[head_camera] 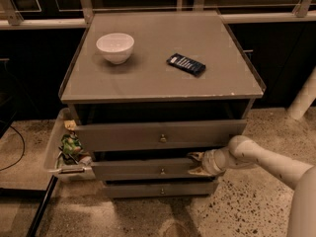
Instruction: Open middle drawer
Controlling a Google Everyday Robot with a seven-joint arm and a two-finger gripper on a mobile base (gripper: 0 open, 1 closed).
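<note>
A grey cabinet holds three drawers. The middle drawer (148,170) has a flat grey front and a small brass knob (162,171). It stands out a little from the cabinet, further than the bottom drawer (158,189). The top drawer (158,135) is pulled out furthest. My gripper (199,163) comes in from the right on a white arm. Its fingertips sit at the right end of the middle drawer's front, at its top edge, to the right of the knob.
A white bowl (115,47) and a dark blue packet (186,64) lie on the cabinet top (158,83). A white bin (66,149) with snack packets stands on the floor at the cabinet's left side. A white post (303,100) stands at the right.
</note>
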